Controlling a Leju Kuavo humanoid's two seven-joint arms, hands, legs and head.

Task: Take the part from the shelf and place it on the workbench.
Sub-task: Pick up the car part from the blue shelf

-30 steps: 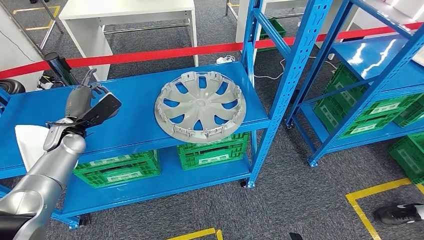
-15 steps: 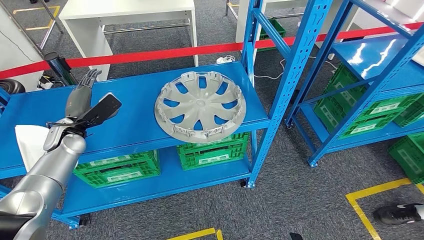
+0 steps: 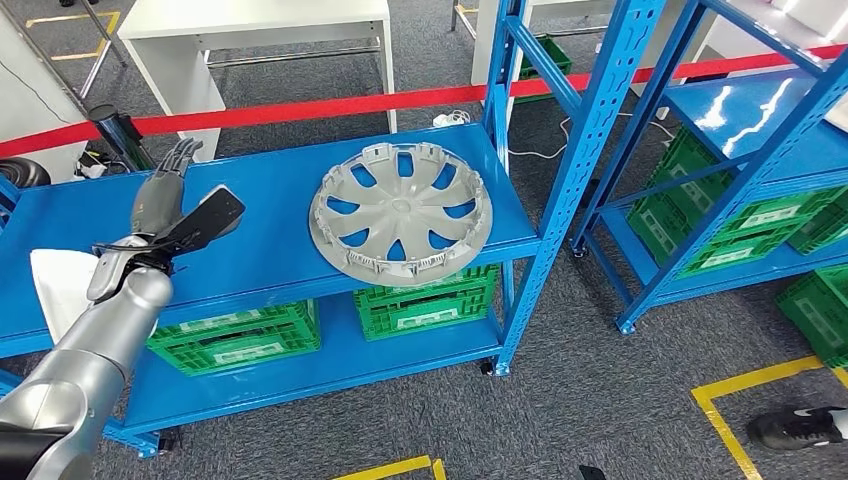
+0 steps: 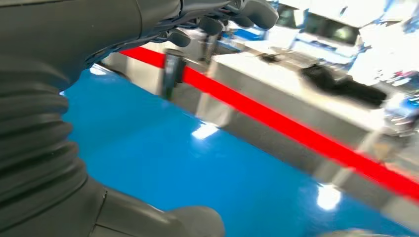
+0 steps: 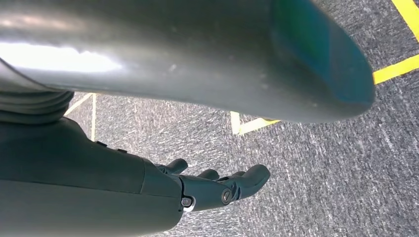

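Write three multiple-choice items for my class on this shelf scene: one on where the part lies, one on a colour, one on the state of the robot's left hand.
1. Where does the wheel cover lie?
A. On the floor
B. On the blue shelf's upper board
C. In a green crate

2. What colour is the barrier tape behind the shelf?
A. Yellow
B. White
C. Red

3. What is the left hand doing?
A. Holding nothing, fingers spread, apart from the cover
B. Gripping the cover's rim
C. Holding a crate

Answers:
1. B: the cover rests flat on the upper board, above the green crates.
2. C: a red band runs behind the shelf.
3. A: the head view shows bare shelf between hand and cover.
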